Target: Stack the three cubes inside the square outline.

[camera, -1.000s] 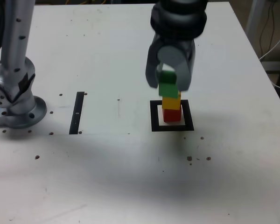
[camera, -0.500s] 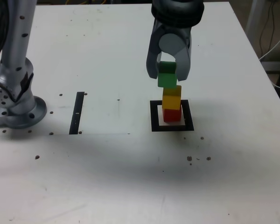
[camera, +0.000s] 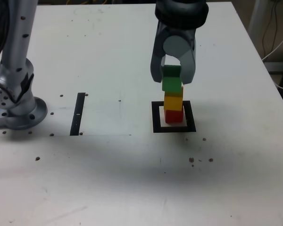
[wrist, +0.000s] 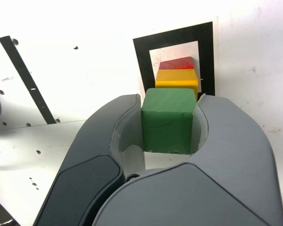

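**Gripping the green cube over the stack**

The gripper (camera: pixel 172 78) clamps the green cube (wrist: pixel 168 120) between both jaws, directly above the yellow cube (camera: pixel 173 100), which sits on the red cube (camera: pixel 173 116) inside the square outline (camera: pixel 156 123).

A red cube (camera: pixel 173 116) sits inside the square outline (camera: pixel 156 117), a flat black frame with a white centre on the white surface, with a yellow cube (camera: pixel 173 101) stacked squarely on top of it. A green cube (camera: pixel 171 80) is pinched between the grey fingers (wrist: pixel 127 132) directly above the yellow one; whether the two touch cannot be told. All three are plain, matte and alike in size.
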Controlling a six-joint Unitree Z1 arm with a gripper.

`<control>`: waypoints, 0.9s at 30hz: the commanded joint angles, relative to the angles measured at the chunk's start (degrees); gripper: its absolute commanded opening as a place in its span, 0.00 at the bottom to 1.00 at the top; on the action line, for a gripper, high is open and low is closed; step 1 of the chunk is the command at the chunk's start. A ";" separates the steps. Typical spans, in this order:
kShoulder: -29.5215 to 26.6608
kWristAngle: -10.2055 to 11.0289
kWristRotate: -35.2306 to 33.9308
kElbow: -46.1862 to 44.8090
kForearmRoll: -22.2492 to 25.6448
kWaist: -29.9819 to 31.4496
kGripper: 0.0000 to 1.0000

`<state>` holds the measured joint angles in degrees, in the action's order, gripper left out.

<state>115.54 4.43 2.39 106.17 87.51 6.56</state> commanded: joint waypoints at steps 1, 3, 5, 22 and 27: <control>0.48 -0.16 -0.10 -0.35 -0.44 0.03 0.22; 0.55 -0.19 -0.10 -0.62 -0.75 0.03 0.22; 0.52 -0.20 -0.10 -0.81 -1.06 0.03 0.22; 0.25 0.09 0.09 -2.05 -3.33 0.03 0.62; 0.22 0.04 0.07 -2.36 -3.24 0.03 0.95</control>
<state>115.99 4.47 2.41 103.99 84.21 6.56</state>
